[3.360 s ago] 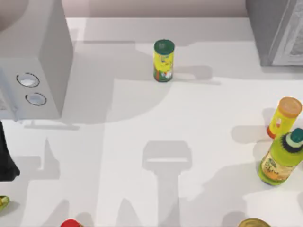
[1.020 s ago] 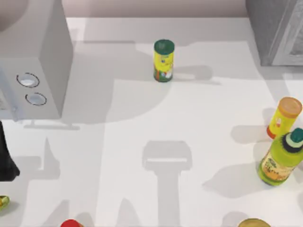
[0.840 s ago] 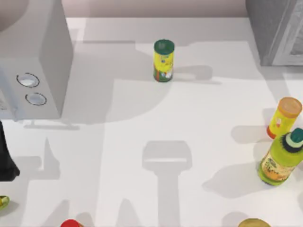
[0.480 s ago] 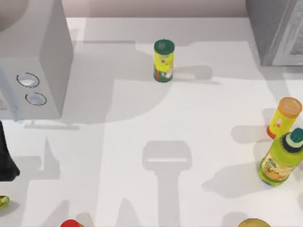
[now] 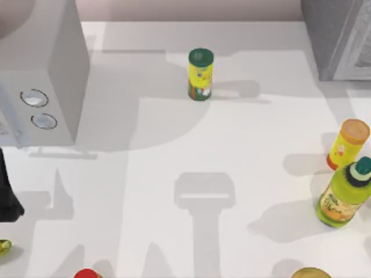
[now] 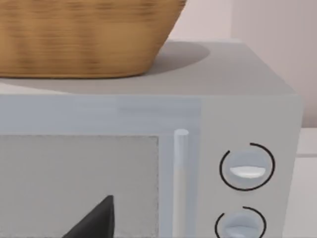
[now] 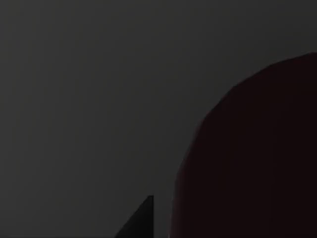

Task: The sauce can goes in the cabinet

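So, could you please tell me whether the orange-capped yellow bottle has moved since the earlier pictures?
No. The orange-capped yellow bottle has stayed in the same spot near the table's right edge, by the green-capped bottle.

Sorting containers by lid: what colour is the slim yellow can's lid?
Dark green, on the slim yellow can; clearest in the top view.

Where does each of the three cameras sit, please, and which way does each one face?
Top view: above the table, facing down; a dark piece of the left arm at the left edge.
Left wrist view: on the left arm, facing the dial box with a basket on top; a dark fingertip shows.
Right wrist view: dark.
Shared: the dial box, seen from above and from the left wrist.
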Controlling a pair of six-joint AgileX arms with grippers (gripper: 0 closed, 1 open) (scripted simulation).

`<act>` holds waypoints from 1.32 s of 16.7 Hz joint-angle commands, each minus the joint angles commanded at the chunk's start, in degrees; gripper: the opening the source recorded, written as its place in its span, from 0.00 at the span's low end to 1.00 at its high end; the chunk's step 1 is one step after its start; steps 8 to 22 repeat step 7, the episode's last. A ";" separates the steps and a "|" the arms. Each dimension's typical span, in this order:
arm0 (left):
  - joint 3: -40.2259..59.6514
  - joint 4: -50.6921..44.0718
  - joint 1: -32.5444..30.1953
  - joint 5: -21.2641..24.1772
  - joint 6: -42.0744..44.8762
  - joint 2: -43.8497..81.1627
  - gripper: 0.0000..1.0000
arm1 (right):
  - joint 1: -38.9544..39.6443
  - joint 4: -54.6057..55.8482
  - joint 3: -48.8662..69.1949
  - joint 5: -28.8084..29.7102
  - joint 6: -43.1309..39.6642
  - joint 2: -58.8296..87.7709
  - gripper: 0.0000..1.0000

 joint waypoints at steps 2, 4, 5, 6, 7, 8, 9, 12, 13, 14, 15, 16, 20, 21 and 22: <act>0.00 0.00 0.00 0.00 0.00 0.00 1.00 | 0.00 0.00 0.00 0.00 0.00 0.00 1.00; 0.00 0.00 0.00 0.00 0.00 0.00 1.00 | 0.00 0.00 0.00 0.00 0.00 0.00 1.00; 0.00 0.00 0.00 0.00 0.00 0.00 1.00 | 0.00 0.00 0.00 0.00 0.00 0.00 1.00; 0.00 0.00 0.00 0.00 0.00 0.00 1.00 | 0.00 0.00 0.00 0.00 0.00 0.00 1.00; 0.00 0.00 0.00 0.00 0.00 0.00 1.00 | 0.00 0.00 0.00 0.00 0.00 0.00 1.00; 0.00 0.00 0.00 0.00 0.00 0.00 1.00 | 0.00 0.00 0.00 0.00 0.00 0.00 1.00; 0.00 0.00 0.00 0.00 0.00 0.00 1.00 | 0.00 0.00 0.00 0.00 0.00 0.00 1.00; 0.00 0.00 0.00 0.00 0.00 0.00 1.00 | 0.00 0.00 0.00 0.00 0.00 0.00 1.00; 0.00 0.00 0.00 0.00 0.00 0.00 1.00 | 0.00 0.00 0.00 0.00 0.00 0.00 1.00; 0.00 0.00 0.00 0.00 0.00 0.00 1.00 | 0.00 0.00 0.00 0.00 0.00 0.00 1.00; 0.00 0.00 0.00 0.00 0.00 0.00 1.00 | 0.00 0.00 0.00 0.00 0.00 0.00 1.00; 0.00 0.00 0.00 0.00 0.00 0.00 1.00 | 0.00 0.00 0.00 0.00 0.00 0.00 1.00; 0.00 0.00 0.00 0.00 0.00 0.00 1.00 | 0.00 0.00 0.00 0.00 0.00 0.00 1.00; 0.00 0.00 0.00 0.00 0.00 0.00 1.00 | 0.00 0.00 0.00 0.00 0.00 0.00 1.00; 0.00 0.00 0.00 0.00 0.00 0.00 1.00 | 0.00 0.00 0.00 0.00 0.00 0.00 1.00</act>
